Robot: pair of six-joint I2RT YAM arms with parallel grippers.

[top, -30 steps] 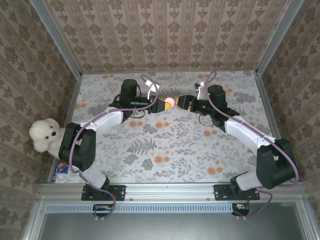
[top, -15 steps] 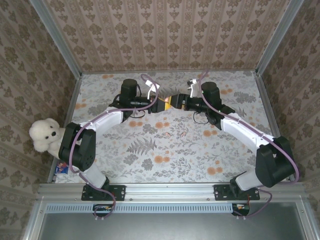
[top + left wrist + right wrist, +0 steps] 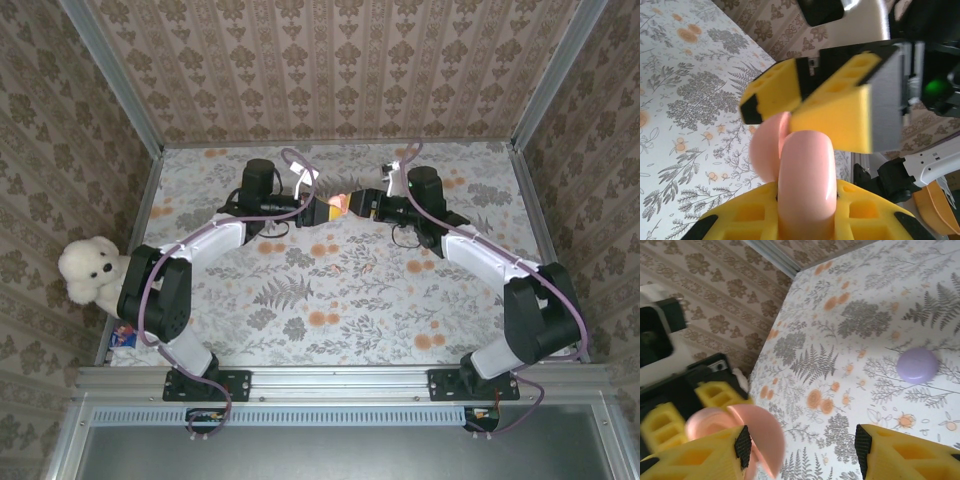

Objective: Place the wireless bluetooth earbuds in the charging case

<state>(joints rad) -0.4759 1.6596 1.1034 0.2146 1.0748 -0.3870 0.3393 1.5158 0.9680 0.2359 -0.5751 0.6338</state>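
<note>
Right gripper [image 3: 352,203] has moved up to pink case [image 3: 337,205], seemingly touching.

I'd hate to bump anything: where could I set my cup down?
Bare: the near half of the table, between left arm, right arm and near rail. Crowded: far middle, where left gripper and right gripper meet at the pink case.

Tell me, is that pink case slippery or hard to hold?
Probably slippery: the pink case looks smooth, shiny and rounded. It seems stiff, showing no dent where the left gripper pinches it. Its lid looks open, so a push could swing it.
</note>
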